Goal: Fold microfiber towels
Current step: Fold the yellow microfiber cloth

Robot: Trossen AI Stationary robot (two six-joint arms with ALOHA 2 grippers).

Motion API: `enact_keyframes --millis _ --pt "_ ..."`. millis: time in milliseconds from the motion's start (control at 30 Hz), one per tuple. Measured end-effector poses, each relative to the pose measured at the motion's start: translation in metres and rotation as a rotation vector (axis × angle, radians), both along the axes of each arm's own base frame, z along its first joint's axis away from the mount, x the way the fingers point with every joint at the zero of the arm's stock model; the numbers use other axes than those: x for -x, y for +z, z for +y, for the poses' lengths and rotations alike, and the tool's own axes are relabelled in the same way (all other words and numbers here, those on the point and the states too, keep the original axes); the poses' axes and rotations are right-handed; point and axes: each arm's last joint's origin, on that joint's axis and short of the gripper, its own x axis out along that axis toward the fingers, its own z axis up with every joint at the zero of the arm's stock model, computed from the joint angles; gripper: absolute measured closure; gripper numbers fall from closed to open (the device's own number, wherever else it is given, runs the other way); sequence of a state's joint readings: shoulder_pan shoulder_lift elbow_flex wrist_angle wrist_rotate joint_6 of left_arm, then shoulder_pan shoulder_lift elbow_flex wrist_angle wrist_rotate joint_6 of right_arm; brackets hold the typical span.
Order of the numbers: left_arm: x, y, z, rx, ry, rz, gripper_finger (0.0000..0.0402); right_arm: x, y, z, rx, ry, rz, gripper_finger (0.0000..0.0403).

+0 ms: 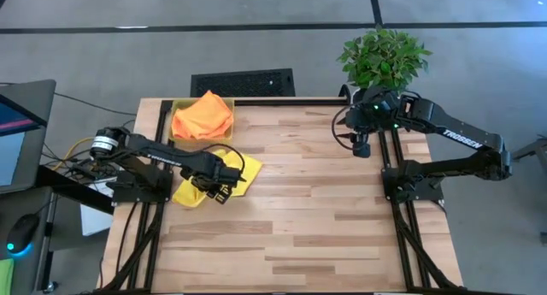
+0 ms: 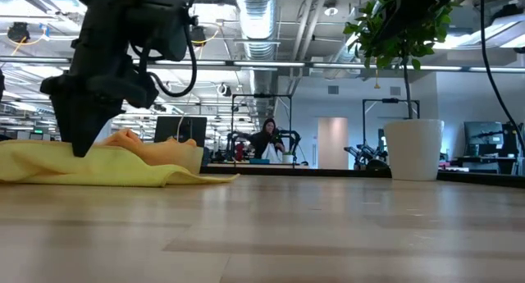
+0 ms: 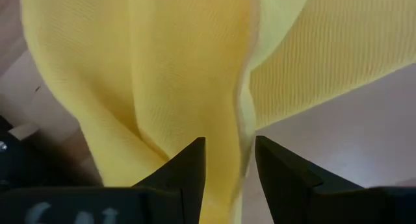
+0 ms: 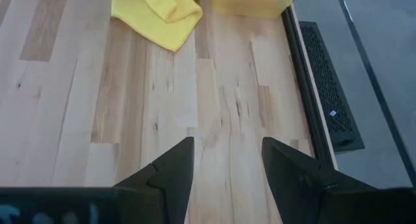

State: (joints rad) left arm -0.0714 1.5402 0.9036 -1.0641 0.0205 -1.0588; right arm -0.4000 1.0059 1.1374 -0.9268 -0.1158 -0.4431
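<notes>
I judge the job barely begun: my left gripper, fingers narrowly parted, hangs over the crumpled yellow towel beside the bin of unfolded orange towels, while my right gripper waits open.

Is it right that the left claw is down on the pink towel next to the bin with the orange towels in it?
Not quite. The towel under the left claw is yellow, not pink, as the high view shows. The rest holds: it lies beside the bin with the orange towels in it.
</notes>
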Motion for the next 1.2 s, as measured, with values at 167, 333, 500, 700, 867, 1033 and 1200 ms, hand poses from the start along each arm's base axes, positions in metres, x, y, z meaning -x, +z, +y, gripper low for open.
enact_keyframes --millis 167,333,500,700,867,1033,1200 --pt "0.000 -0.001 -0.004 0.024 -0.019 -0.006 0.0299 0.000 0.000 0.000 -0.004 -0.005 -0.002 0.0198" --pt "-0.002 -0.002 -0.006 0.029 -0.080 -0.027 0.0385 -0.003 0.002 -0.001 -0.008 -0.015 -0.039 0.0198" --pt "-0.020 0.019 -0.007 0.029 -0.177 -0.138 0.0398 -0.017 -0.002 -0.003 -0.063 0.088 -0.063 0.0198" --pt "-0.037 0.049 -0.009 0.029 -0.347 -0.242 0.0400 -0.068 -0.026 -0.013 -0.119 0.268 -0.094 0.0198" --pt "-0.045 0.065 -0.015 0.038 -0.449 -0.306 0.0401 -0.121 -0.058 -0.011 -0.118 0.391 -0.122 0.0198" --pt "-0.047 0.074 -0.022 0.038 -0.506 -0.329 0.0401 -0.158 -0.091 -0.003 -0.123 0.494 -0.133 0.0198" --pt "-0.047 0.074 -0.027 0.041 -0.513 -0.333 0.0401 -0.183 -0.115 -0.001 -0.118 0.535 -0.176 0.0198"
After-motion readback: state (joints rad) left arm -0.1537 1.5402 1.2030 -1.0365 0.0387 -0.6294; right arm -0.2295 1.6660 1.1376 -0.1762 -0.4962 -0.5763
